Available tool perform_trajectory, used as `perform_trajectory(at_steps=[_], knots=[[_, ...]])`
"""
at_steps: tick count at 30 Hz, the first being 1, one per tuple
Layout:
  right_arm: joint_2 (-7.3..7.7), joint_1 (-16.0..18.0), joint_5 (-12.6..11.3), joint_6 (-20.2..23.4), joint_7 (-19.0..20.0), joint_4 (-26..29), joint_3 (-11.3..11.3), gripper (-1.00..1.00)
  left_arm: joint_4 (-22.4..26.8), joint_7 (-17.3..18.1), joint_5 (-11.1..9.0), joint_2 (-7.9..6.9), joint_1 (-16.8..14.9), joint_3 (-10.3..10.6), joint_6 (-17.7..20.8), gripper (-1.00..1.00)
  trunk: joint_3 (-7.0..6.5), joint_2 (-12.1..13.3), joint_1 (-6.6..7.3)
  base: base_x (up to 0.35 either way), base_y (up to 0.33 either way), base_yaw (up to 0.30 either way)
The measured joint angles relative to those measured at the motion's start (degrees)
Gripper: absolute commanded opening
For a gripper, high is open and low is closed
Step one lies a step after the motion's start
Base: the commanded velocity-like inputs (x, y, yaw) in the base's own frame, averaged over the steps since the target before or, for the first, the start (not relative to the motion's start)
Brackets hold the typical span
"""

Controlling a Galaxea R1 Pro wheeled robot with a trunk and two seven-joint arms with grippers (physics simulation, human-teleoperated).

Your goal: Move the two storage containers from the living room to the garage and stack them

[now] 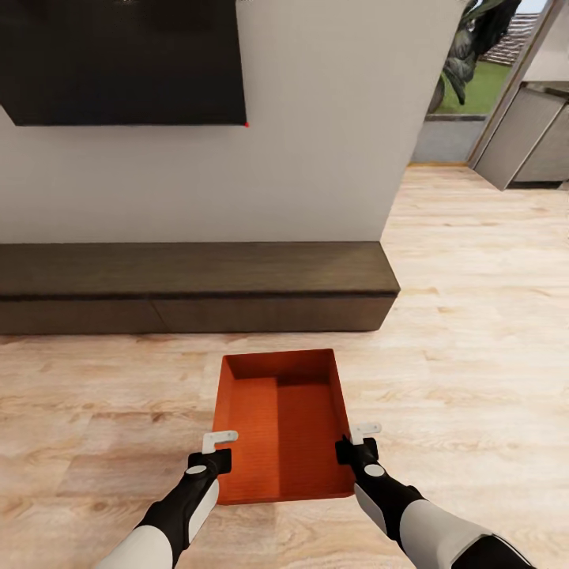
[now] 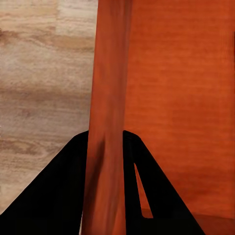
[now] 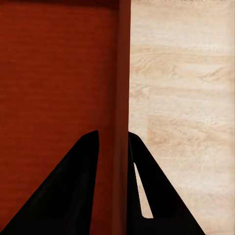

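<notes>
Held up above the wood plank floor [image 1: 474,332] in front of the long dark bench [image 1: 197,286], one orange-red container [image 1: 280,423] sits between both arms. Left gripper [image 1: 212,449] has its fingers [image 2: 54,196] closed on the left wall; right gripper [image 1: 359,441] pinches the right wall, its fingers [image 3: 73,191] either side. A black TV [image 1: 122,59] hangs above.
</notes>
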State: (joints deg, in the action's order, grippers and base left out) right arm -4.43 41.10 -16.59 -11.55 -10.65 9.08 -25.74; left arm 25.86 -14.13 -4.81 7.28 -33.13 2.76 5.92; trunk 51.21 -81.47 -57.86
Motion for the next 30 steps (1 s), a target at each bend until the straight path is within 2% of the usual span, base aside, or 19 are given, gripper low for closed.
perform_trajectory(at_steps=[30], knots=[[-0.04, 0.0, 0.02, -0.12, -0.04, 0.0, 0.01, -1.0, -0.01, 0.06, -0.1, -0.07, 0.0, 0.1, -0.15, -1.0, -5.39, 12.04, 6.59, 0.0, 0.0, -0.001]])
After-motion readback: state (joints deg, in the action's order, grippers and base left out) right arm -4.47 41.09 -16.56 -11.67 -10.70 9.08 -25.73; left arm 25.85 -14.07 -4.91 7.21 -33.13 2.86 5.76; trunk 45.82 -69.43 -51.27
